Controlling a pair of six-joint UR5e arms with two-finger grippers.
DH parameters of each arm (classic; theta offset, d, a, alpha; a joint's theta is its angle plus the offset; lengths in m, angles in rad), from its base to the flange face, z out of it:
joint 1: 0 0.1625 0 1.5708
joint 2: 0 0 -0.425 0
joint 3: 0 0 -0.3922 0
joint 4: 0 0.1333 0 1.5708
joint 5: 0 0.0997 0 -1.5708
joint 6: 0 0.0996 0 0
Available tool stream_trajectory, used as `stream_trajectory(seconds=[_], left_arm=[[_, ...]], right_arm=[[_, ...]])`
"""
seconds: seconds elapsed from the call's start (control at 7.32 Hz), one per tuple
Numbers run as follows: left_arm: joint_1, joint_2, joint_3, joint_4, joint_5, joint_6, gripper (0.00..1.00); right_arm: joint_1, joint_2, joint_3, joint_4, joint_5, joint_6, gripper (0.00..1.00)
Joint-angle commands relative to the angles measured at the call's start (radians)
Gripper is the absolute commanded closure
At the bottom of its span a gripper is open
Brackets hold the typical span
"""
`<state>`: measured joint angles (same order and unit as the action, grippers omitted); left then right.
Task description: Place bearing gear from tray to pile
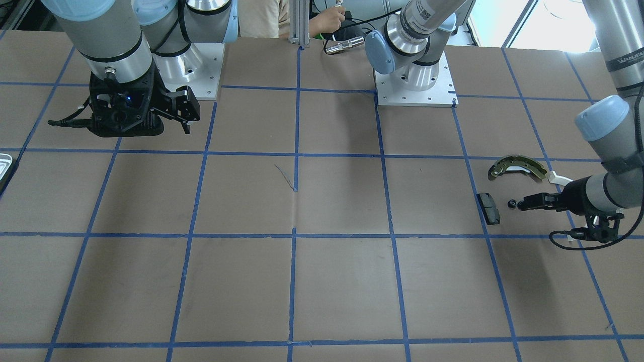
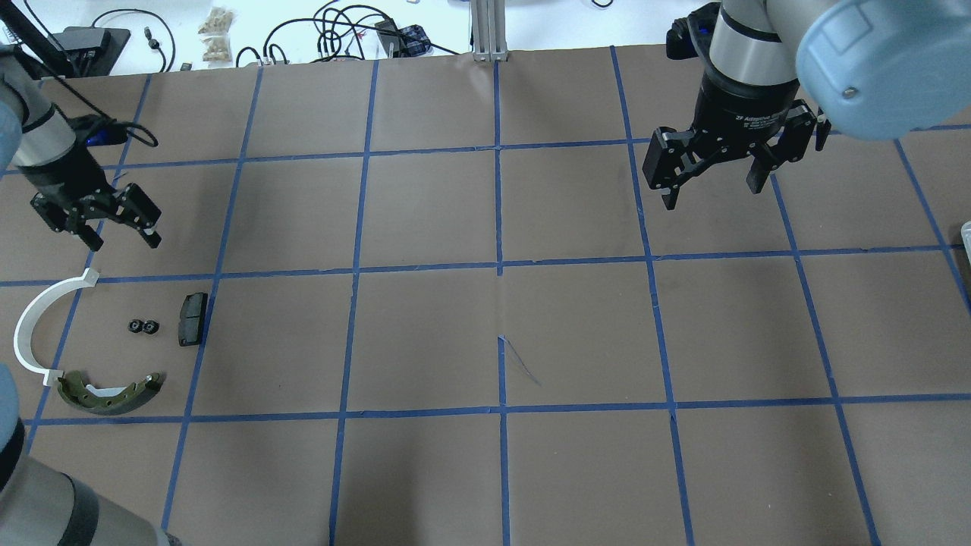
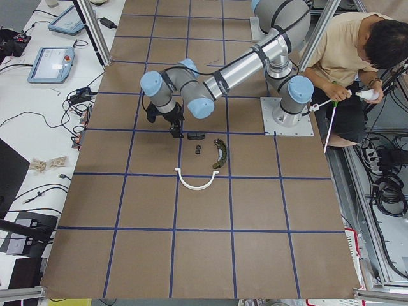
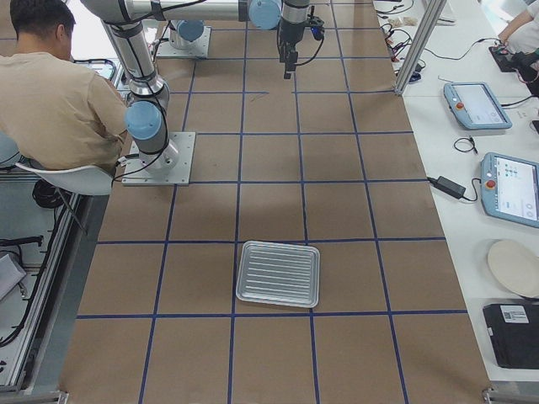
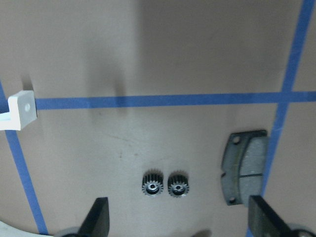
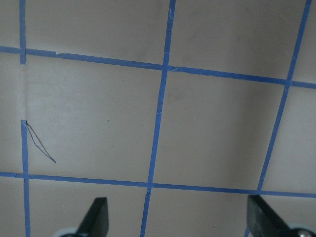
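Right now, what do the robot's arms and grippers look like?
The left arm and right arm are silver-grey tubes with pale blue joint caps and black bands. The left gripper and right gripper are black and two-fingered; the right one's wrist carries white lettering. A black cable loops by the left wrist.

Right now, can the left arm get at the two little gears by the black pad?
Probably yes: the left gripper hangs open close by the gears, which lie apart from the black pad, nothing between.
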<state>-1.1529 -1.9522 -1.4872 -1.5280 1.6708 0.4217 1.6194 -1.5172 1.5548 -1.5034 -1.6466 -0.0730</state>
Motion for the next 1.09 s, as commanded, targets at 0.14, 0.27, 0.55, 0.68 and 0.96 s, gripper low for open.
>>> stream_trajectory(seconds=[0.14, 0.27, 0.55, 0.68, 0.96], left_arm=[[-0.281, 0.077, 0.122, -0.116, -0.107, -0.133, 0.00], [-0.328, 0.102, 0.119, -0.118, -0.126, -0.199, 0.00], [-0.425, 0.163, 0.104, -0.126, -0.114, -0.294, 0.00], [-0.430, 0.192, 0.085, -0.130, -0.114, -0.284, 0.00], [-0.421, 0.248, -0.040, -0.100, -0.076, -0.261, 0.00]], right_arm=[[-0.004, 0.002, 0.001, -0.001, 0.002, -0.014, 0.00], [-0.004, 0.000, 0.001, 0.000, 0.001, -0.016, 0.00], [-0.006, 0.002, 0.001, 0.000, 0.001, -0.022, 0.00], [-0.006, 0.002, 0.001, 0.002, 0.002, -0.039, 0.00], [-0.006, 0.000, -0.001, -0.064, 0.016, -0.044, 0.00]])
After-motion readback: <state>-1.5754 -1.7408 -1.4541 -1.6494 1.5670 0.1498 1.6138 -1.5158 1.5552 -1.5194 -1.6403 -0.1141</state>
